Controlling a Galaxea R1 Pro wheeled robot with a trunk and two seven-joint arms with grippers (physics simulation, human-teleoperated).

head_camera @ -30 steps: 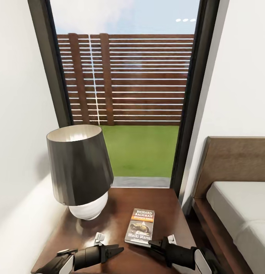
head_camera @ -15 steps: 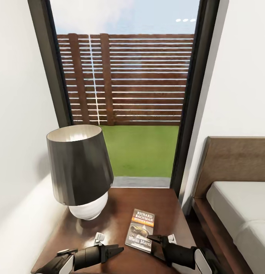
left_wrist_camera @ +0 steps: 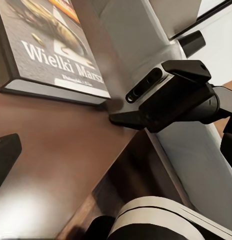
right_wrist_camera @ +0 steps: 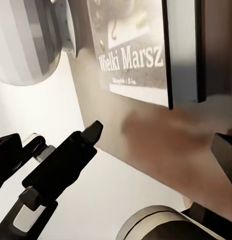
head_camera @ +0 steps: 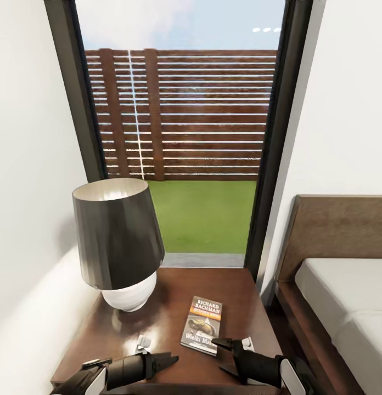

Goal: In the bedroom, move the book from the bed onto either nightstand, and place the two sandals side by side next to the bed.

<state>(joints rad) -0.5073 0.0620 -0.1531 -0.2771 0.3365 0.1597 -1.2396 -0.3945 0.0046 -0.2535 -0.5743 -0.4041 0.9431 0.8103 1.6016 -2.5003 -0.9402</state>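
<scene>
Item: book (head_camera: 202, 325), lying flat on the nightstand (head_camera: 174, 291), near its front edge and right of the lamp (head_camera: 118, 247); the bed (head_camera: 344, 307) sits beside the table on the right. Right claw (head_camera: 223, 356): spread wide, holding nothing, one fingertip over or just touching the book's near corner; I cannot tell which. Left claw (head_camera: 168, 361): I see its fingers wide apart and empty, low over the table, apart from the book. Risks, as I judge them: pulling my right arm back carelessly could catch that corner and drag the book off the front edge; a swing of my left arm could knock the lamp. Sandals not yet handled; turning away in this tight corner could clip the table.
</scene>
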